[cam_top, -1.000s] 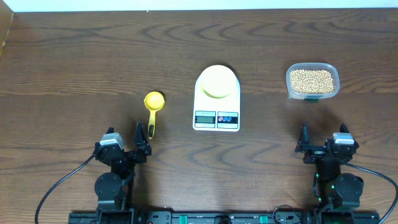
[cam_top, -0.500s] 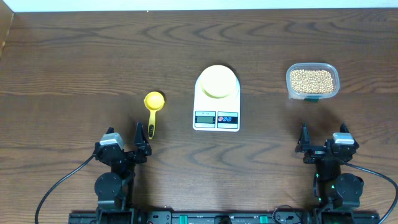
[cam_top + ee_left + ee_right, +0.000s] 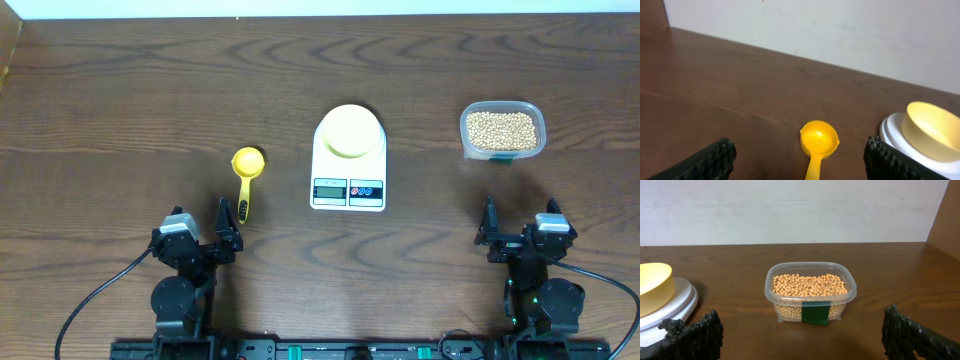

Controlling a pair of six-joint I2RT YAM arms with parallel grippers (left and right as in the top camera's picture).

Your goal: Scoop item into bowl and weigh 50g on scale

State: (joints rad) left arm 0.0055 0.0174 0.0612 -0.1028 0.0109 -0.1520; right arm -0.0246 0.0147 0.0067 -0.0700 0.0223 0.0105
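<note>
Ahead of my left gripper (image 3: 200, 225) the scoop (image 3: 246, 172) lies unmoved; that gripper and my right gripper (image 3: 521, 228) gape empty, so scooping hasn't begun.

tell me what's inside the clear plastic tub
The tub holds small beige beans, filling it most of the way. A dark green label on its front wall hides the beans behind it.
</note>
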